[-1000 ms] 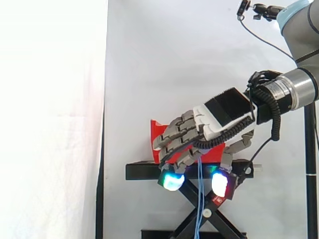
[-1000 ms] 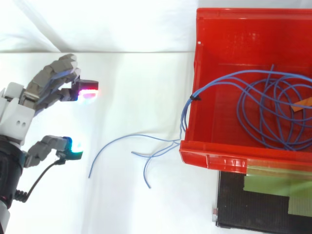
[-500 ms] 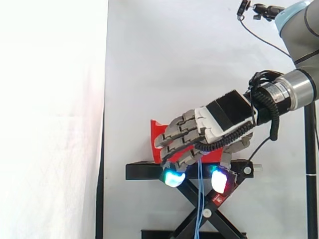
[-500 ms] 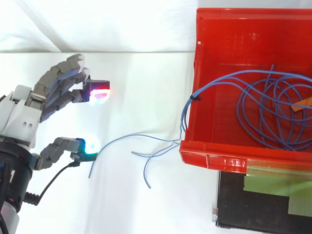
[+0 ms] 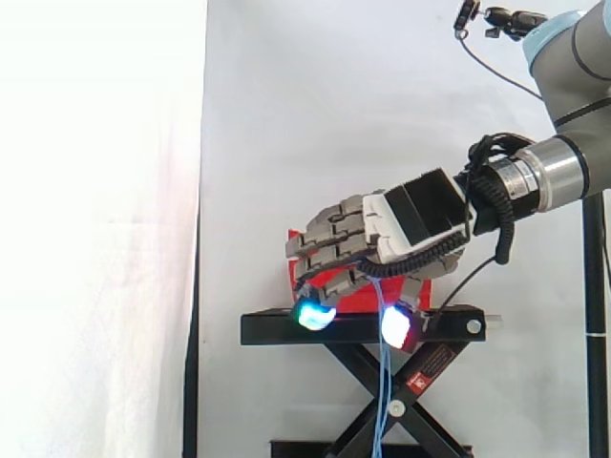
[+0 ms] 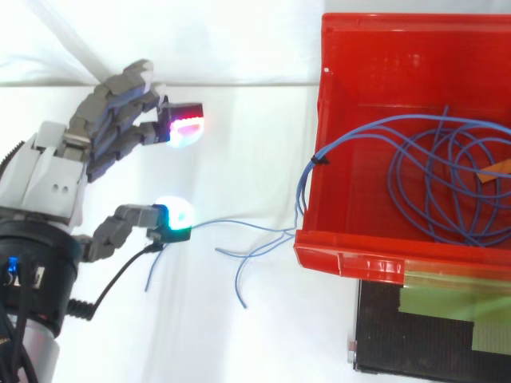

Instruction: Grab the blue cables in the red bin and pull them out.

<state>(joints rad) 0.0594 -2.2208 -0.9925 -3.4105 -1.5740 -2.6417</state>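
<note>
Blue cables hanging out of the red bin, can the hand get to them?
Probably yes. The hand is open, its fingers and thumb spread, close to the loose ends of the blue cables outside the red bin, and nothing sits between them.

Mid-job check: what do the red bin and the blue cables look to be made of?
Red bin: likely moulded plastic, glossy, with sheen along its front rim. Blue cables: probably thin plastic-jacketed wire, smooth, holding loose springy loops; the core is hidden.

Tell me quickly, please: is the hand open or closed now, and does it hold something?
Hand: open, fingers relaxed and apart from the thumb, holding nothing; the blue cables are not gripped.
</note>
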